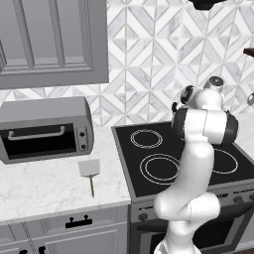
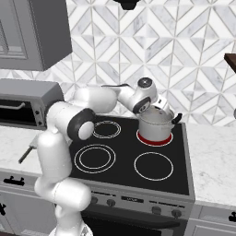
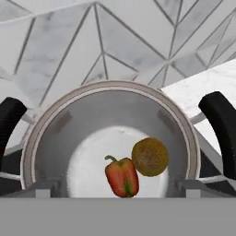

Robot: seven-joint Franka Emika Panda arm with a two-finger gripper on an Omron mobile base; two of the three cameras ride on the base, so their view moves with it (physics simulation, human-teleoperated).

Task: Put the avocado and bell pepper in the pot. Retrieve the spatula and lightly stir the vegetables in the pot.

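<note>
Far to our left, the spatula lies flat on the table in front of the toaster oven, blade toward the oven and handle running toward the table's front edge, so its long axis points roughly front to back. Moving right across the stove, we find the pot on the back right ring, glowing red beneath it, and our claw hangs just above its rim. So the spatula lies well apart from the claw, off to its left and nearer the front, and we judge the coming reach must swing back across the stove to meet that handle. The hand view gives what the base views cannot: inside the pot the bell pepper lies just left of the avocado, the two seemingly touching, so both are in and only the stirring is left. The fingertips barely show at the lower corners there, set wide with nothing between them, so we take the claw to be open and empty, though the view is poor.
</note>
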